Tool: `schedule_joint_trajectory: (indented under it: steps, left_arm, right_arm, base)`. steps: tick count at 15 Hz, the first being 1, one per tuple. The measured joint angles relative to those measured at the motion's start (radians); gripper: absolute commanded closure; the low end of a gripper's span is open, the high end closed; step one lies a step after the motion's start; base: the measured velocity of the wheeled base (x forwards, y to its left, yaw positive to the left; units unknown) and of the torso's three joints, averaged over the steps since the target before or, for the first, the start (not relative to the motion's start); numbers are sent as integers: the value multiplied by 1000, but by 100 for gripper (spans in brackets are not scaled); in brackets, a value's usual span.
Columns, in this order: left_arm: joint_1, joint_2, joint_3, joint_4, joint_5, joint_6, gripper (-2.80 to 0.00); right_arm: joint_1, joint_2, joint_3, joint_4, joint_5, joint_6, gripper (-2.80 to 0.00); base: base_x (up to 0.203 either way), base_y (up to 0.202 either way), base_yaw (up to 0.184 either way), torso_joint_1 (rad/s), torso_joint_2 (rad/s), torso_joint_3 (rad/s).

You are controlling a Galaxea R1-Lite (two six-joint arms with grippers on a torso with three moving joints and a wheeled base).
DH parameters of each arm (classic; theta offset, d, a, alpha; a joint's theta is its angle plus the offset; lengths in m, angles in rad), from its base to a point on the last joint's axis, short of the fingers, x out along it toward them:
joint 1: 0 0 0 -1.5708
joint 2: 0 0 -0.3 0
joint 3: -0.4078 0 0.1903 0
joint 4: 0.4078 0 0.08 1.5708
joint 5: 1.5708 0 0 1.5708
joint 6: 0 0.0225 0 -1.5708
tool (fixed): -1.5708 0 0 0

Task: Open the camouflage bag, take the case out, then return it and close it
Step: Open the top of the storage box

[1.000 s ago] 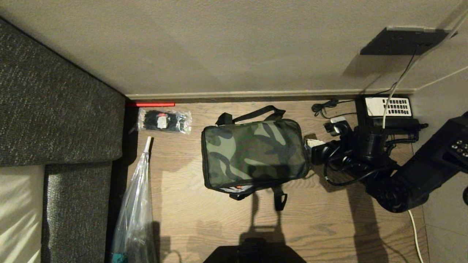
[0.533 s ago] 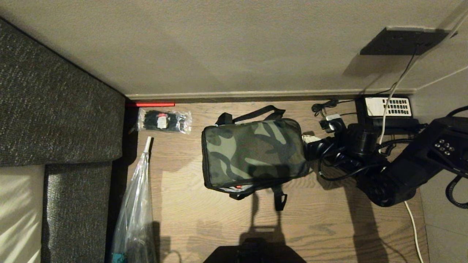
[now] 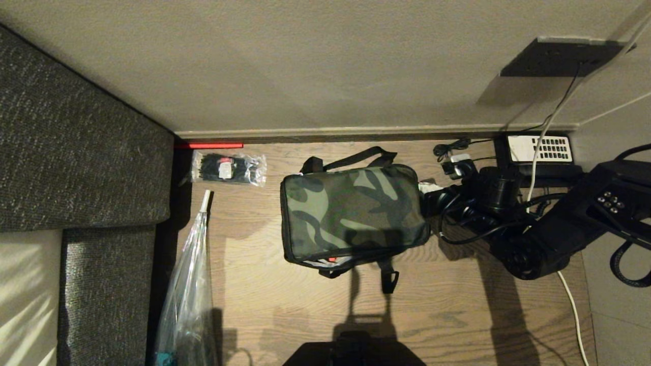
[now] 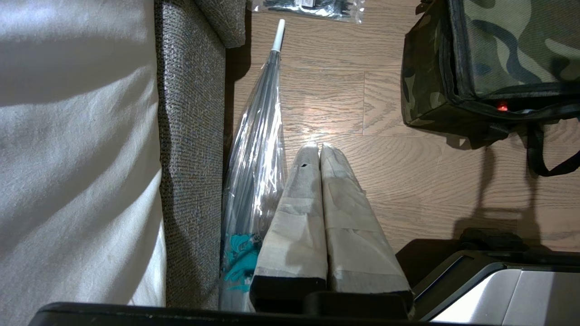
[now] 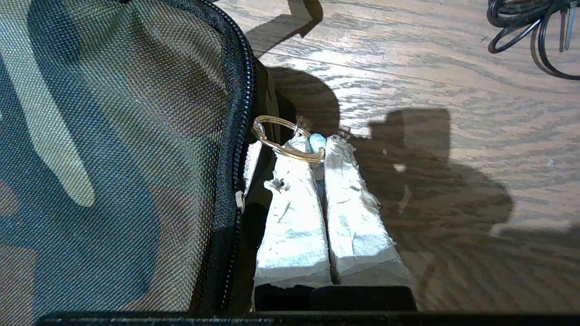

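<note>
Touching right gripper (image 5: pixel 317 144), camouflage bag's (image 3: pixel 351 213) side

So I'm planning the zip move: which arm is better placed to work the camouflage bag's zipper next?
Right. The right gripper is shut at the zipper ring on the camouflage bag. The left gripper hangs shut beside the sofa, apart from the bag.

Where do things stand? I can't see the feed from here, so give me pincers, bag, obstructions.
Right pincer shut on zipper ring at bag right end. Left pincer shut, parked above floor. Bag mostly zipped. Cables close behind right arm.
</note>
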Motion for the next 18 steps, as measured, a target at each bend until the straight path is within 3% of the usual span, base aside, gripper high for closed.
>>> schedule_joint_trajectory:
  steps: [5,18]
  left_arm:
    - [0,0,0,0,0,0,0]
    - [0,0,0,0,-1,0,0]
  right_arm:
    - [0,5,-45,4,-6,61,0]
    - [0,53,-168,15,-3,88,0]
  base:
    - [0,0,0,0,0,0]
    - [0,0,0,0,0,0]
